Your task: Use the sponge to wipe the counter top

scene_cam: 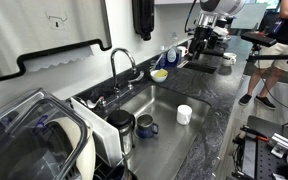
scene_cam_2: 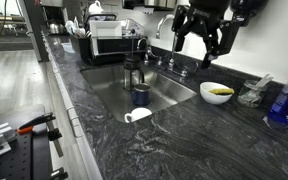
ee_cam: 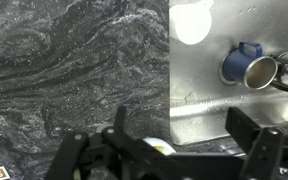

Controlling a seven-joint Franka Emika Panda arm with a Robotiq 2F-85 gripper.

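Note:
The yellow sponge (scene_cam_2: pixel 220 91) lies in a small white bowl (scene_cam_2: pixel 206 97) on the dark veined counter top (scene_cam_2: pixel 204 140) beside the sink. Sponge and bowl also show in an exterior view (scene_cam: pixel 160 74). My gripper (scene_cam_2: pixel 201 45) hangs open and empty in the air above the counter, a little above and to the sink side of the bowl. In the wrist view the open fingers (ee_cam: pixel 181 135) frame the counter (ee_cam: pixel 64 70) and the sink edge. A sliver of the bowl with a bit of yellow (ee_cam: pixel 160 148) shows low between them.
The steel sink (scene_cam_2: pixel 169 92) holds a blue mug (scene_cam_2: pixel 141 95) and a French press (ee_cam: pixel 261 70); a white cup (scene_cam_2: pixel 137 115) lies at its front edge. A faucet (scene_cam: pixel 119 62), a dish rack (scene_cam: pixel 89 135) and a blue bottle (scene_cam_2: pixel 282 103) stand around.

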